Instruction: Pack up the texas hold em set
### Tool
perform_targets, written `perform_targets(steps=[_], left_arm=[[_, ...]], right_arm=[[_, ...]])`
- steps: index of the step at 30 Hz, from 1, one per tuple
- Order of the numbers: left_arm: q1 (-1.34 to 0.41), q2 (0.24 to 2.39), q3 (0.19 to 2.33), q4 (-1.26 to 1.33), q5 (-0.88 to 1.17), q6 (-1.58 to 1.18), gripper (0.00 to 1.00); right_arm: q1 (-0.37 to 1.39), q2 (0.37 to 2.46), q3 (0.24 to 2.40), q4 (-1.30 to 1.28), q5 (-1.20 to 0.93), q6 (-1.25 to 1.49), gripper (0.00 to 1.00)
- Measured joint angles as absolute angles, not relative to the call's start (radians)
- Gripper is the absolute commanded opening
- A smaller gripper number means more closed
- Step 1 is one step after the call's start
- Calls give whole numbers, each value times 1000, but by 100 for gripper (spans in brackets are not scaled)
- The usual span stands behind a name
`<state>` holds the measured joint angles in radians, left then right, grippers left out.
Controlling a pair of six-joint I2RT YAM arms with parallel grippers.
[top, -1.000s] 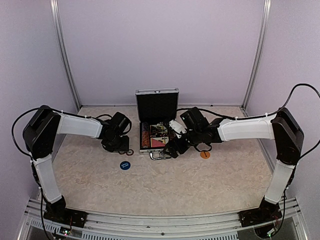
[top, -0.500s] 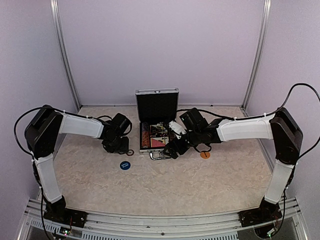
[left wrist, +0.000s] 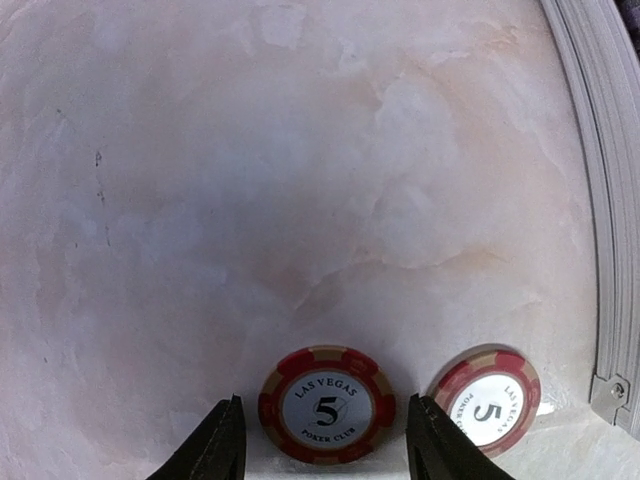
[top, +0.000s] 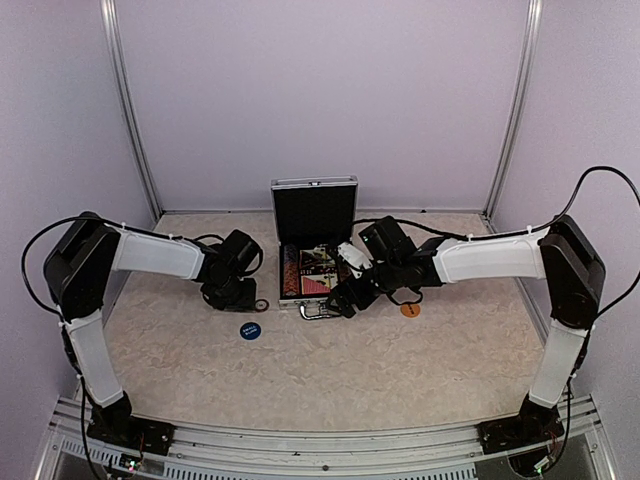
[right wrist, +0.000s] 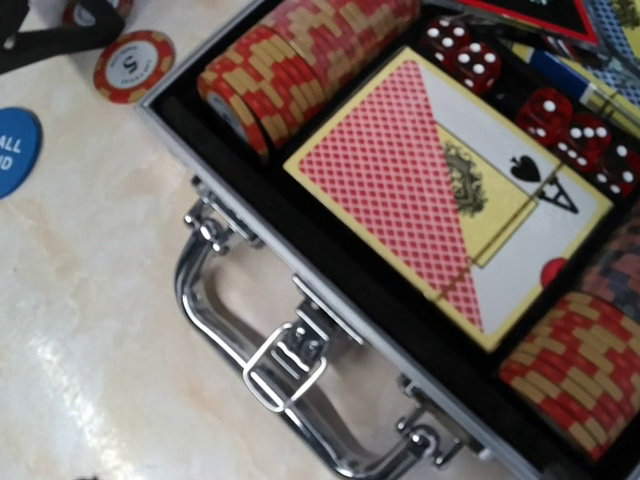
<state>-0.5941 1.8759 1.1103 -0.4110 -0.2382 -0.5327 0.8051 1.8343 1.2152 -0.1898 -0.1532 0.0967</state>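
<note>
The silver case (top: 289, 286) lies open at the table's middle, its lid upright. In the right wrist view it holds a red card deck (right wrist: 440, 190), rows of orange-red chips (right wrist: 300, 45), red dice (right wrist: 460, 50) and a red triangle's edge (right wrist: 520, 15); the metal handle (right wrist: 215, 320) lies flat in front. My left gripper (left wrist: 327, 445) is open, low over the table, its fingers on either side of a red "5" chip (left wrist: 327, 403). A second chip (left wrist: 488, 396) lies to its right. My right gripper (top: 336, 300) hovers over the case's front edge; its fingers are open.
A blue round button (top: 250, 330) lies in front of the left gripper and also shows in the right wrist view (right wrist: 10, 150). An orange round button (top: 410, 309) lies right of the case. The case's ribbed side (left wrist: 600, 200) runs along the right of the left wrist view.
The left gripper has shifted very slightly near the loose chips. The right arm has hardly moved.
</note>
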Motion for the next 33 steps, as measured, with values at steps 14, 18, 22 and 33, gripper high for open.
perform_targets(steps=[14,18,22,33], left_arm=[[-599,1873,1117,-440,-216,-503,48],[-599,1885,1139,-467,-206,-486,46],[-599,1898,1160,-480,-198,-476,44],[-579,1937,1220,-514,-159,-434,50]], right_arm=[[819,1839,1215,-190,-153,99,96],[821,1842,1215,-190,-153,99,96],[823,1842,1215,-189,-153,99,96],[825,1842,1215,-189,-159,99,96]])
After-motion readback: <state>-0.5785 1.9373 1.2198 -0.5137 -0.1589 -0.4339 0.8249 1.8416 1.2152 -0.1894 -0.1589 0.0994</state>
